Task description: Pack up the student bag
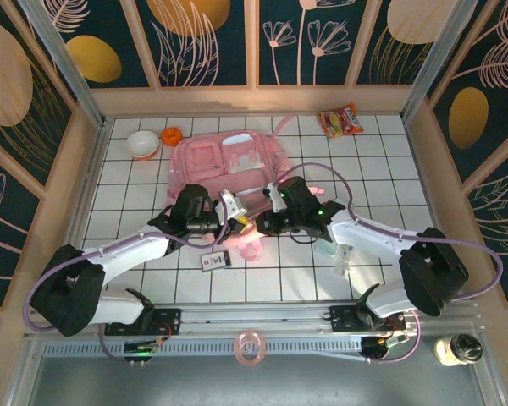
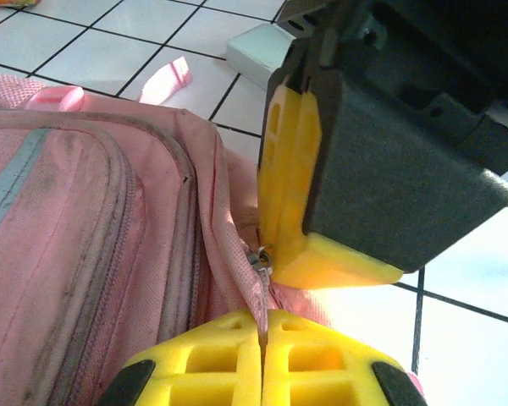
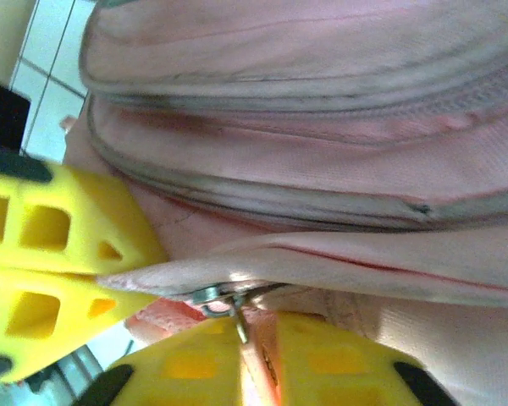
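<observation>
Top external view had the big soft pale-pink student bag (image 1: 229, 161) lying flat mid-way across the white-tiled tabletop (image 1: 389, 169), pockets facing up, with a pink strap poking out at the far side. Both arms reached in to its near edge, their tips almost touching each other.

Left wrist view: the left tool (image 2: 264, 334), with its blocky yellow pads, was clenched tight on a thin strip of the bag's pink fabric right below the zip.

Right wrist view: the right tool (image 3: 252, 342) was pinched down on the small metal zipper pull (image 3: 229, 298), with just a sliver of gap between the pads. The other arm's yellow fingers sat just beside it, holding the flap edge. The zip seams looked pretty grubby tbh.

Other stuff: 1 round white bowl (image 1: 142, 144) sat by the bag's far left corner. 1 crinkly orange-red snack packet (image 1: 340, 121) lay off to the far right, apart from the bag. 1 small white card (image 1: 215, 261) lay on the tiles near the left arm's wrist.
</observation>
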{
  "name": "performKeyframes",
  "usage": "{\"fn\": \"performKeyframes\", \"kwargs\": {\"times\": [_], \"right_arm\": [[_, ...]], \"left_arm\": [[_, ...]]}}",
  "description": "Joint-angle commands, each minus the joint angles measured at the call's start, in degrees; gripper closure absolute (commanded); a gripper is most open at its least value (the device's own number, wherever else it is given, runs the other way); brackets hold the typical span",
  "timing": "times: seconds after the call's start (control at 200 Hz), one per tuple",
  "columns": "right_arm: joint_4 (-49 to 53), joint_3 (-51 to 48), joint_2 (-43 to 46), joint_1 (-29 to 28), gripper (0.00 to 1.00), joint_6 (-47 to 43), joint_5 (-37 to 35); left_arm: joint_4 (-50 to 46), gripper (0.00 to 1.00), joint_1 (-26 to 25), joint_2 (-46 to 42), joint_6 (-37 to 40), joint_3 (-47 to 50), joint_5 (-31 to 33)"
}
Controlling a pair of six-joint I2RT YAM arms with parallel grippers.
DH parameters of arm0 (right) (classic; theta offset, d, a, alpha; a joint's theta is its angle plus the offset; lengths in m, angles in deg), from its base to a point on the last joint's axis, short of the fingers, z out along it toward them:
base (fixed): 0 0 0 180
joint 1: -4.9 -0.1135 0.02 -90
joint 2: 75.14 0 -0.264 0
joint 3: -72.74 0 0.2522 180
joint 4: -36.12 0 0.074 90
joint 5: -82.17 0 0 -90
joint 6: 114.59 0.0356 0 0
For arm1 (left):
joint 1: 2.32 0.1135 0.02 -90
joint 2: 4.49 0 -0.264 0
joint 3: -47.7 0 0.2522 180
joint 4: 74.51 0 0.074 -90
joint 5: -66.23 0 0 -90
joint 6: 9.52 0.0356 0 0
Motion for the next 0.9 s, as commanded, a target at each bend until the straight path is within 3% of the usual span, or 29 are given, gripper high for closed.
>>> {"fn": "performKeyframes", "kwargs": {"times": [0.0, 0.105, 0.185, 0.29, 0.425, 0.58, 0.786, 0.836, 0.891], "right_arm": [[3.43, -2.38, -0.93, 0.30, 0.99, 0.53, -3.41], [4.03, -2.47, 1.00, 0.45, 1.00, -0.32, -3.23], [4.57, -2.19, 1.81, 0.83, 1.00, -1.27, -2.59], [4.94, -1.85, 2.00, 1.16, 1.00, -2.43, -1.52], [5.19, -1.43, 1.99, 1.41, 1.00, -3.21, -0.05], [4.61, -1.13, 2.68, 1.43, 1.00, -3.24, 1.75], [4.33, -0.94, 3.75, 1.74, 1.00, -3.04, 3.18], [4.15, -1.05, 4.04, 1.78, 1.00, -3.00, 3.35], [4.06, -0.91, 4.02, 1.80, 1.00, -2.82, 3.54]], "left_arm": [[9.50, 0.99, 0.29, -2.09, -1.84, -1.87, -2.92], [2.21, 0.61, 0.31, -2.71, 2.76, -2.93, 1.01], [-4.28, 0.41, 0.30, -3.50, 7.17, -3.09, 4.64], [-10.23, 0.30, 0.29, -3.59, 11.53, -2.90, 6.70], [-12.92, 0.24, 0.31, -2.53, 13.44, -2.31, 5.38], [-11.70, 0.25, -0.34, 0.71, 14.21, -2.11, 4.04], [-9.54, 0.43, -2.19, 6.81, 13.94, -4.16, 3.85], [-9.18, 0.53, -2.41, 7.48, 13.73, -4.55, 3.96], [-7.84, 0.74, -2.74, 7.56, 12.45, -4.49, 3.88]]}}
